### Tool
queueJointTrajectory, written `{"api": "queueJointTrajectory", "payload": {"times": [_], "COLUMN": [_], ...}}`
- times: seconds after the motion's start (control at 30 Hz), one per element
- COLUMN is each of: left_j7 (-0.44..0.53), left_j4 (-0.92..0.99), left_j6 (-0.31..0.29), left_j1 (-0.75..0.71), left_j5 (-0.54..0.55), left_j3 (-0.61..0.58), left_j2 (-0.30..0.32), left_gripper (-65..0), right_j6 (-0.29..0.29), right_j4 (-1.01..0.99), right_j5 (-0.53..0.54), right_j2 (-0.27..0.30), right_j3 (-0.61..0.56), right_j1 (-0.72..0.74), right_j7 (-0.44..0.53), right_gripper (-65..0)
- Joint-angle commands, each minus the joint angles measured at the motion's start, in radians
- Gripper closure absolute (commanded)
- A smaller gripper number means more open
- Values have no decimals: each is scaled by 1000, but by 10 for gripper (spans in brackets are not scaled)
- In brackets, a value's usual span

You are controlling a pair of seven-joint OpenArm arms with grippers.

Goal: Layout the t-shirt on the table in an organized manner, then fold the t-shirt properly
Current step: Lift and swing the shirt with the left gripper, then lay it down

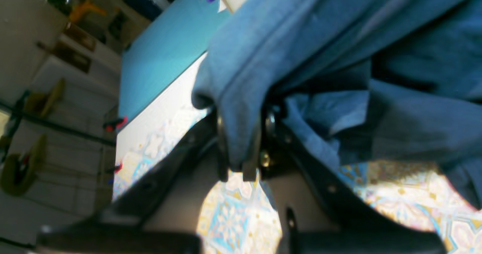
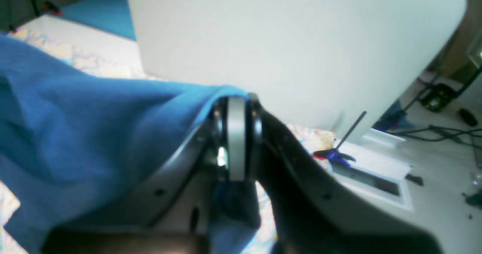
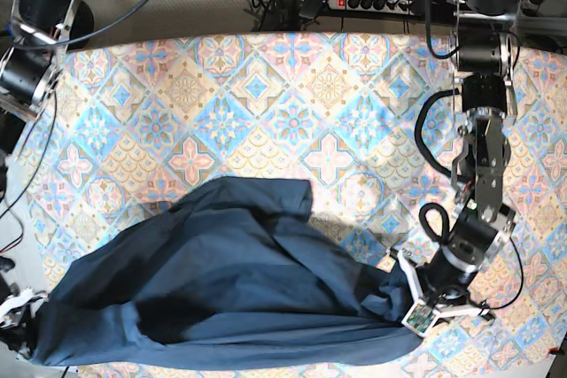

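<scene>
Your right gripper (image 3: pixel 19 318), at the base view's far left edge, is pinched on one end of the t-shirt (image 3: pixel 230 281); your left gripper (image 3: pixel 409 297), over on the right, pinches the other end. Between them the shirt hangs in the air, stretched but rumpled, over the near side of the table (image 3: pixel 266 104). By my reading you are mid-layout: nothing is flattened or folded yet. The hem runs just beside the near edge, so spread it away from you, where the patterned top is bare.
</scene>
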State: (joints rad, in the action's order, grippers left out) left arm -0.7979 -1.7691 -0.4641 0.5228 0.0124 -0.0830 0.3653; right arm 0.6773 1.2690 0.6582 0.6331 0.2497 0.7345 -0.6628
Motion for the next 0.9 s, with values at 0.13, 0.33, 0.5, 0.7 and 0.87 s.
{"api": "queueJointTrajectory", "payload": {"times": [0.13,0.33,0.5,0.7,0.87], "left_j7": [24,27,24,22,22], "left_j4": [33,51,47,-85,-237], "left_j6": [14,14,14,11,11], "left_j1": [95,127,121,-14,-160], "left_j5": [-5,-5,-4,4,-1], "left_j3": [-7,-1,1,79,85], "left_j2": [1,-12,-13,-7,-7], "left_gripper": [-16,-16,-16,-16,-16], "right_j6": [-12,-12,-12,-12,-12], "right_j4": [-42,-104,-88,51,166], "right_j5": [13,13,13,15,102], "right_j2": [29,29,29,55,86], "right_j3": [6,6,4,12,20], "right_j1": [156,271,282,173,75], "right_j7": [36,38,31,-16,-30], "right_gripper": [0,0,0,0,0]}}
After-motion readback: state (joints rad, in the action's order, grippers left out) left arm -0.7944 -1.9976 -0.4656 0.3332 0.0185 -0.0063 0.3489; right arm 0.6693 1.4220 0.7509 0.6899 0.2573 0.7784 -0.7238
